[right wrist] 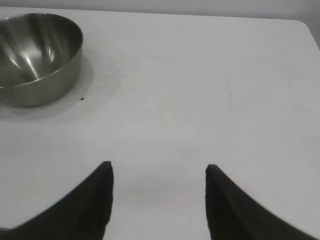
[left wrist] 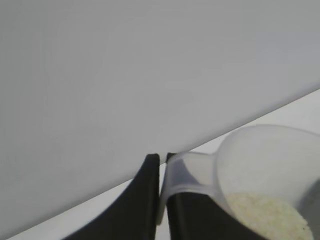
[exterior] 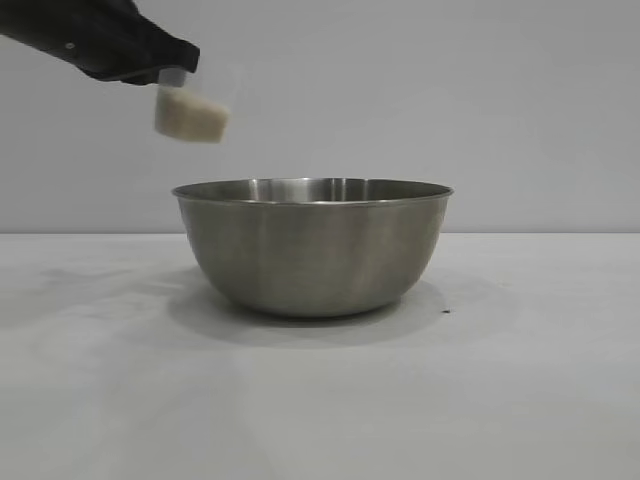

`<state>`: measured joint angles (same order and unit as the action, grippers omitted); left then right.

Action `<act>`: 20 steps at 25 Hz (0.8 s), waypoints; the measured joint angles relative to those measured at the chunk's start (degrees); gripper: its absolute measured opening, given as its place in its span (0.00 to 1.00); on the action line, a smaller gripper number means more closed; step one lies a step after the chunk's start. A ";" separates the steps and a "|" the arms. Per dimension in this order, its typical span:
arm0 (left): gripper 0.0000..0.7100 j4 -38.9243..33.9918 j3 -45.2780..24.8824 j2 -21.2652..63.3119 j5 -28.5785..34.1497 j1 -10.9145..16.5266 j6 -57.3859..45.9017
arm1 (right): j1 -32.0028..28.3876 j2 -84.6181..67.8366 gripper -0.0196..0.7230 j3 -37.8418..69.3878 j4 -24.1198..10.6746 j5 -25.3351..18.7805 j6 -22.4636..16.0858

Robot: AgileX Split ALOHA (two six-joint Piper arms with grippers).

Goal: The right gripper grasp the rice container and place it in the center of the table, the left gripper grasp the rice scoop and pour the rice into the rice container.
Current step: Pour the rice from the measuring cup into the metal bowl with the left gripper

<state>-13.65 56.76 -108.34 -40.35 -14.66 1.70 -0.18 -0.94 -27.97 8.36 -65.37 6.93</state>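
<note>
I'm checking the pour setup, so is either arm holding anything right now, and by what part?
The left gripper holds the rice scoop by its side handle, above the rice container's left rim. The right gripper holds nothing.

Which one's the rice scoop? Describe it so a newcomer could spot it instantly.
Start at the big steel rice container standing on the white table. Look above its left rim: the left gripper, shut on a handle, holds the rice scoop in the air. It is the small frosted translucent plastic cup with white rice inside, far smaller than the metal bowl.
</note>
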 joint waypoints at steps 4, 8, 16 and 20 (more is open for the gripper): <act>0.00 -2.24 0.00 0.00 0.00 -2.19 1.38 | 0.00 0.00 0.51 0.00 0.00 0.00 0.00; 0.00 -3.74 0.00 0.10 0.00 -4.99 6.78 | 0.00 0.00 0.51 0.00 0.00 0.00 0.00; 0.00 -1.00 0.00 0.10 -0.35 -9.33 25.49 | 0.00 0.00 0.51 0.00 0.00 0.00 0.00; 0.00 0.83 0.00 0.10 -0.35 -10.76 34.82 | 0.00 0.00 0.51 0.00 0.00 0.00 -0.10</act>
<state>-12.82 56.76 -108.24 -40.70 -25.42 36.52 -0.18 -0.94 -27.97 8.36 -65.37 6.83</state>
